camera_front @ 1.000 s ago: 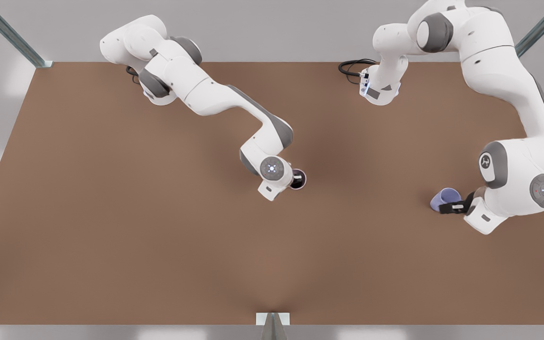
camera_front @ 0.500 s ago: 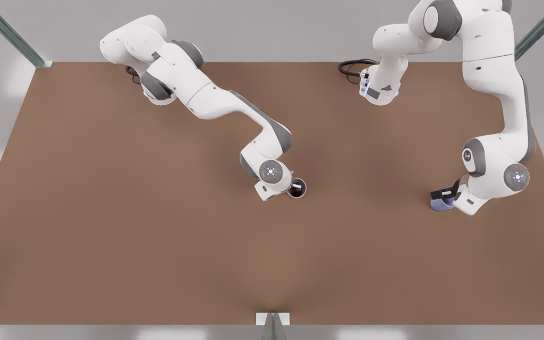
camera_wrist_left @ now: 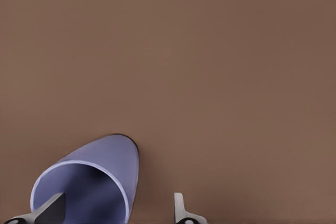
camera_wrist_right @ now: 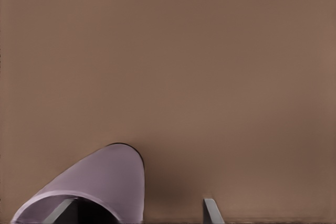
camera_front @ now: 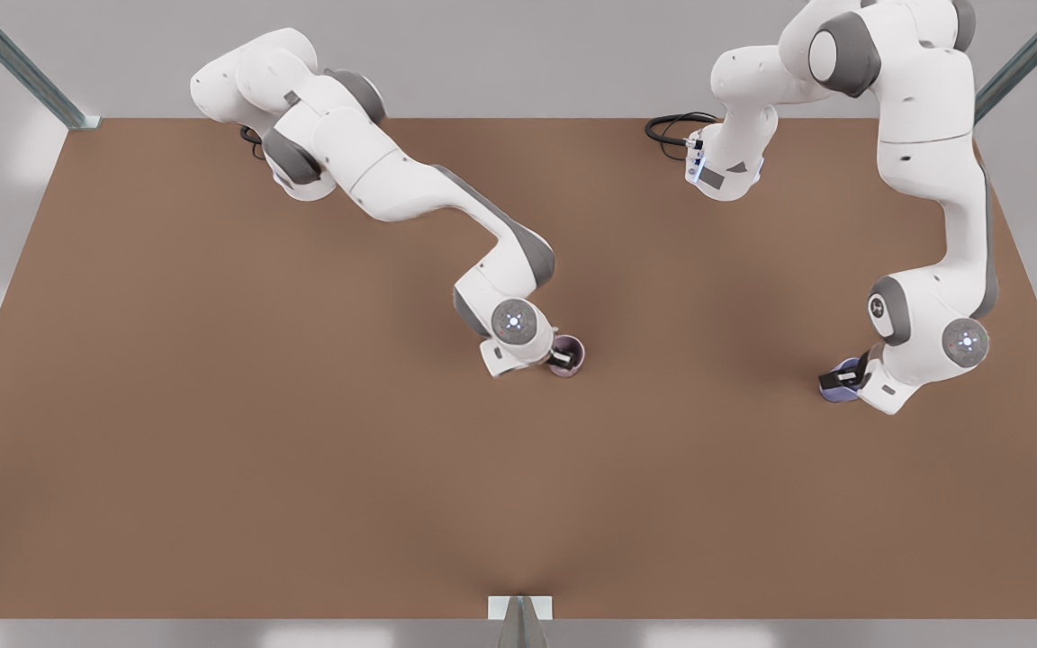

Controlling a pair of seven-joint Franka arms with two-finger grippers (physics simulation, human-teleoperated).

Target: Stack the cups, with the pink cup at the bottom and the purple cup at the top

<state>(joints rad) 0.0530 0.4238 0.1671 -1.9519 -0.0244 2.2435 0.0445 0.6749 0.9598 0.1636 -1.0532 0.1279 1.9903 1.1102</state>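
A big brown table fills the scene, with grey walls behind it and bare room on all sides of the cups.

The left gripper is down at the purple cup, near the edge on the front view's right. Its fingers are spread wide, one inside the cup's mouth and one outside the wall, not pinching yet. The purple cup is small, smooth and bluish. The arm bends over it from above.

The right gripper is at the pink cup, near the middle of the table. Its fingers also straddle the rim, apart. The pink cup is pale mauve with a dark inside. The two cups are well apart.
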